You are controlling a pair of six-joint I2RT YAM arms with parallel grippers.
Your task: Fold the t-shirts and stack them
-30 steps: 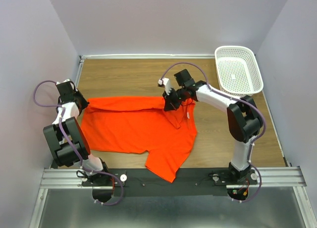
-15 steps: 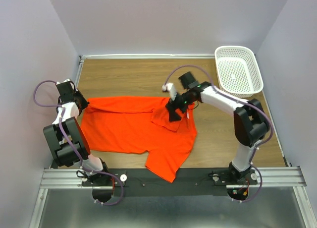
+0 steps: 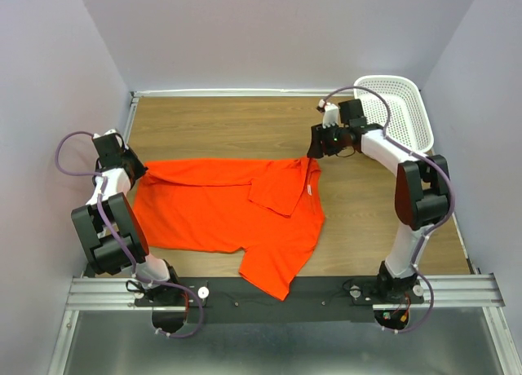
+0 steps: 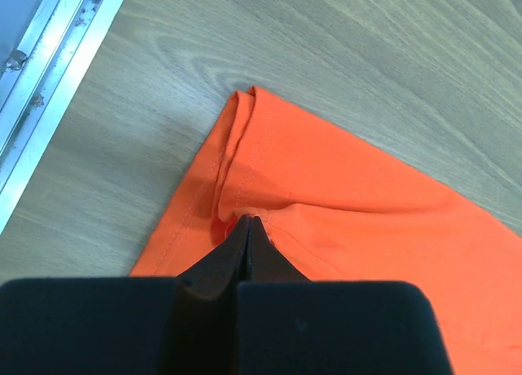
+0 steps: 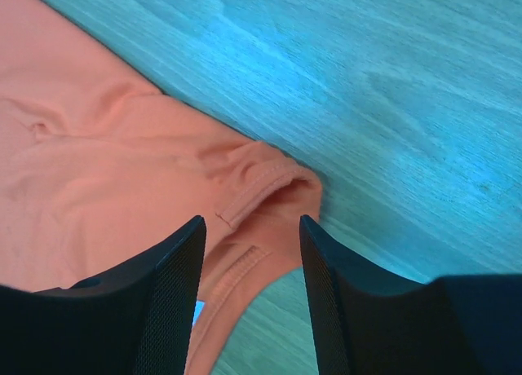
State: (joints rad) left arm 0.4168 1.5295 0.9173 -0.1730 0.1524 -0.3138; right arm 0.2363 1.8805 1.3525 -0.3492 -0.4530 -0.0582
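The left gripper (image 4: 247, 222) is clenched on the t-shirt (image 3: 220, 212). Its two black fingers meet tip to tip, and a small ridge of orange cloth is pinched between them, just inside a stitched hem. In the top view this gripper (image 3: 139, 169) sits at the garment's 10 o'clock corner, low on the wooden table (image 3: 220, 126).

The right gripper (image 5: 251, 224) is released. Its jaws stand apart with nothing between them, and the ribbed neck opening of the shirt lies on the wood below the gap. A small pale tag (image 5: 198, 308) peeks out beside the left-hand finger. It is too little seen for any writing to be read. From above, this gripper (image 3: 316, 147) hovers at the shirt's 1 o'clock corner.

The orange shirt lies spread across the middle of the table. A flap is folded over towards its centre near 1 o'clock. One lobe reaches down at 6 o'clock onto the black rail (image 3: 326, 292) at the near edge.

A white perforated basket (image 3: 418, 118) stands at the table's 2 o'clock corner, well apart from the shirt and partly behind the right arm.
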